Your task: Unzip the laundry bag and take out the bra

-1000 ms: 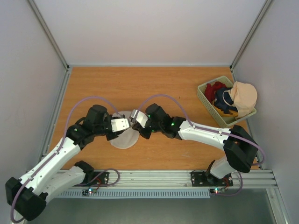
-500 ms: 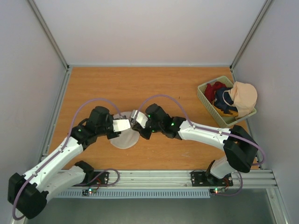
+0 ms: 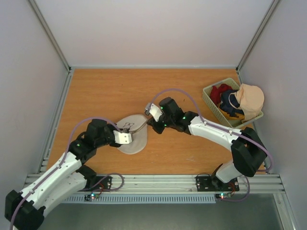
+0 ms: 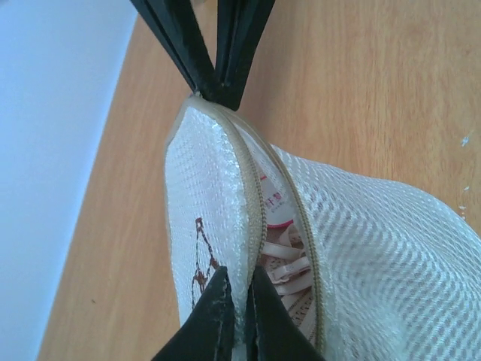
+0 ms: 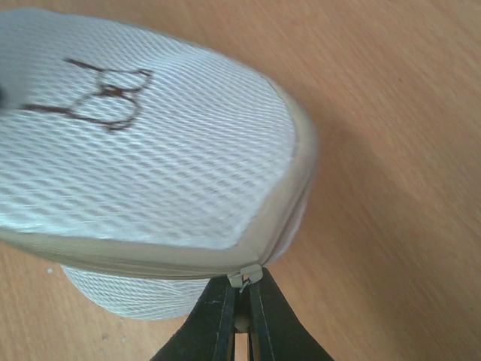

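Observation:
The laundry bag (image 3: 135, 139), a round off-white mesh pouch with a dark spectacles-like mark, is held off the table between both grippers. My left gripper (image 3: 124, 138) is shut on the mesh rim beside the zipper (image 4: 239, 297). My right gripper (image 3: 149, 120) is shut on the grey zipper pull (image 5: 246, 277) at the bag's far-right edge (image 5: 150, 165). In the left wrist view the zipper gapes partly open and the pink-beige bra (image 4: 289, 259) with thin straps shows inside. The right gripper's fingers (image 4: 237, 68) meet the bag's far end there.
A green plastic basket (image 3: 209, 99) stands at the back right, holding a red cloth (image 3: 219, 91) and a navy cloth (image 3: 230, 104). A pale peach rounded garment (image 3: 250, 98) lies over its right rim. Metal rails run along the table's sides and near edge.
My right gripper has moved right and back with the zipper pull. My left gripper has stayed in place at the rim. The bag is stretched between them and the zipper has opened further.

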